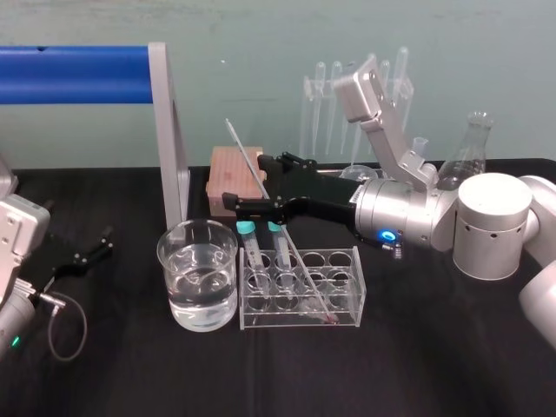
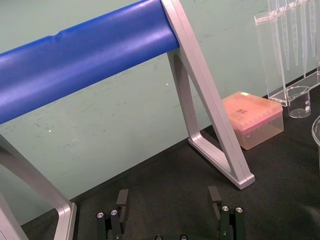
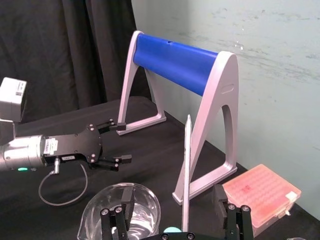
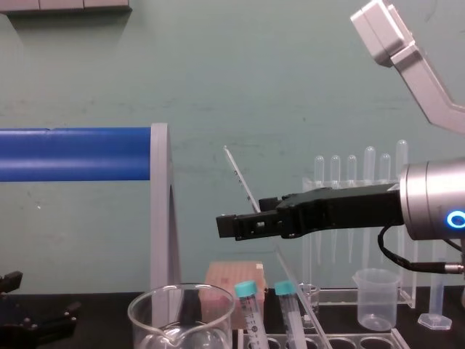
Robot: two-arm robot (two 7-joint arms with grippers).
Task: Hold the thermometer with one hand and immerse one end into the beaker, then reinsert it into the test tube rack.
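Black tabletop (image 1: 130, 373) is seen carrying everything. Blue roller on a grey frame (image 1: 74, 74) is stood at back left. Right arm is reached in from the right, above the rack. Right pincer (image 1: 244, 181) is released, fingers spread wide; the thermometer's upper part is passed between them, clear of both. Left pincer (image 3: 125, 142) is parked low at far left, also released, nothing held. Beaker (image 1: 167, 261) is placed front centre, part-filled with clear liquid, just beside the rack's left end. Test tube rack (image 1: 269, 323) is set to the beaker's right. Pink tip box (image 1: 230, 169) is located behind both. Thermometer (image 1: 300, 261) is seated with its lower end in the rack, tilted, top leaned back and left. Two teal-capped tubes (image 1: 248, 230) are stood in the rack's left holes.
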